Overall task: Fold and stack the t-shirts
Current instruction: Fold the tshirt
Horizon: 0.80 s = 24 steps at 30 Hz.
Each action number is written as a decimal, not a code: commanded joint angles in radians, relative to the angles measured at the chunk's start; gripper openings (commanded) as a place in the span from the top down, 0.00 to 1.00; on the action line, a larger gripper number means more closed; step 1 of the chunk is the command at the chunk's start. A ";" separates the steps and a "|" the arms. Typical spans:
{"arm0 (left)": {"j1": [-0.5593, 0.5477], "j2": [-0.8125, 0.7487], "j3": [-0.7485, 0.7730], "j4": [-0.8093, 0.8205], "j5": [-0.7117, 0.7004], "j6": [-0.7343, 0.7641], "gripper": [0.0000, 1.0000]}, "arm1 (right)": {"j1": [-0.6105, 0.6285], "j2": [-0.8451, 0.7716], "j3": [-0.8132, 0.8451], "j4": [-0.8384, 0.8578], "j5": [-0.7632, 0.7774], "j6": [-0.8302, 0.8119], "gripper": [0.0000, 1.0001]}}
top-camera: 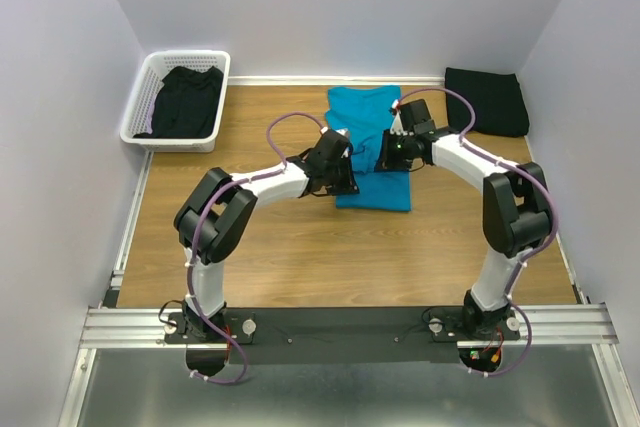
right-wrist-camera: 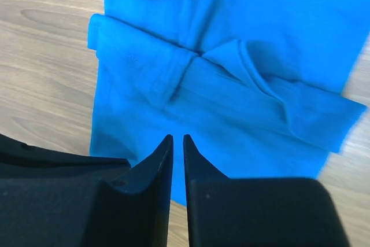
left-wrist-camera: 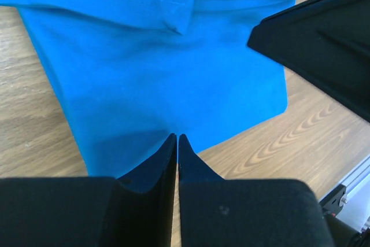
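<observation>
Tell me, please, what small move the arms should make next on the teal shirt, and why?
Probably open both grippers and pinch the shirt's near hem. The teal shirt lies flat with its sleeves folded in. The left gripper and right gripper hover over it, fingers almost together, seemingly holding no cloth. A half fold looks due.

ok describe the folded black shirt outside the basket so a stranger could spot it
Look at the wooden table's far right corner. A folded black fabric t-shirt lies there directly on the wood, unlike the black one crumpled in the white plastic lattice basket.
</observation>
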<state>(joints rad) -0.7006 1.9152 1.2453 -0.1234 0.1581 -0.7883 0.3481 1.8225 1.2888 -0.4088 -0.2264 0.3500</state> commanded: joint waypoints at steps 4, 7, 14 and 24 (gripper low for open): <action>0.003 0.025 -0.046 0.064 0.024 -0.015 0.89 | 0.017 0.081 -0.022 0.090 -0.093 0.044 0.81; 0.003 0.041 -0.070 0.067 0.029 -0.009 0.89 | 0.020 0.112 -0.006 0.103 -0.085 0.041 0.82; 0.003 0.048 -0.122 0.064 0.037 0.000 0.90 | 0.019 0.184 0.075 0.104 -0.031 0.024 0.81; 0.006 -0.001 -0.222 0.067 0.055 0.011 0.91 | 0.002 0.334 0.322 0.104 0.157 -0.037 0.80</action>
<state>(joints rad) -0.6937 1.9209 1.0821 0.0326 0.2054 -0.7982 0.3592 2.0979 1.5146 -0.3260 -0.1757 0.3485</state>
